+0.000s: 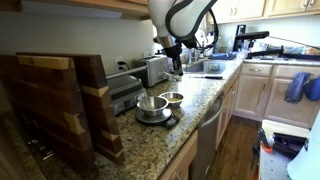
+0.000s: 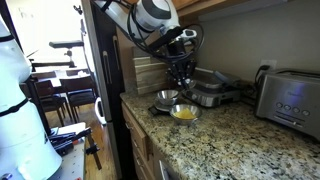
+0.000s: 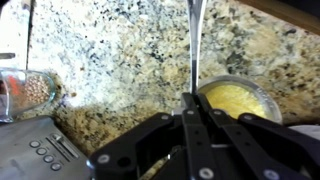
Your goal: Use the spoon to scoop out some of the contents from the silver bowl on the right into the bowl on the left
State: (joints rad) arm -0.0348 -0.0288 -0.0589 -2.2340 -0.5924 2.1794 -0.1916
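Gripping the spoon [image 3: 193,45] by its thin handle, the gripper [image 3: 190,102] has its jaws closed firmly on it, and the spoon lies crosswise in the fingers. The contents [image 3: 240,100], yellow and granular, lie in the silver bowl [image 3: 276,100] just beside the spoon's line, with the other bowl [image 2: 165,98] close by. The arm [image 2: 140,20] bends over the counter [image 2: 230,140] with its wrist pointing down, and the gripper hangs above both bowls.

The Panda arm [image 2: 150,18] was white with rounded segments and dark joint bands, ending in a black, angular Robotiq gripper [image 3: 192,105].
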